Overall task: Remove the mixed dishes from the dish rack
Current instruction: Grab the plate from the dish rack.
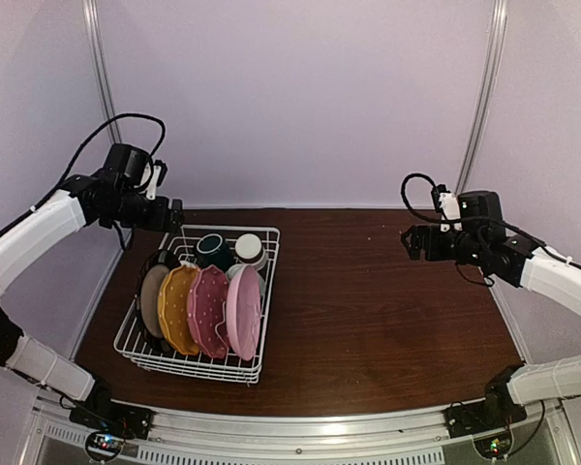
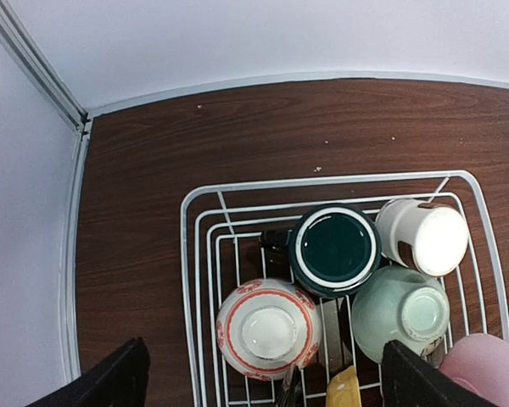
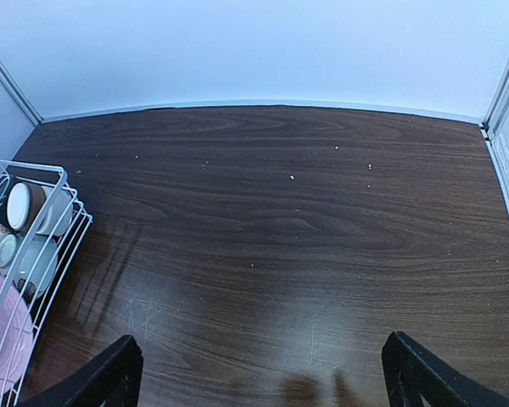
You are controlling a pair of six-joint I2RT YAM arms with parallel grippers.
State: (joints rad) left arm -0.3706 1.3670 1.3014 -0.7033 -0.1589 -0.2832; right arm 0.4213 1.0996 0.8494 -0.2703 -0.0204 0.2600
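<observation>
In my left wrist view, yellow plate (image 2: 343, 391) and light pink plate (image 2: 485, 373) mostly beyond the bottom edge.

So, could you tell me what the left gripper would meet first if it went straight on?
Probably the upturned white-and-red cup in the rack, which lies between the open fingers of the left gripper in the wrist view; depth is unclear, so the dark green cup beside it is possible.

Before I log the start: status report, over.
Left hand open above cups in dish rack. Right hand open over table. Plates untouched. Nothing blocking.
</observation>
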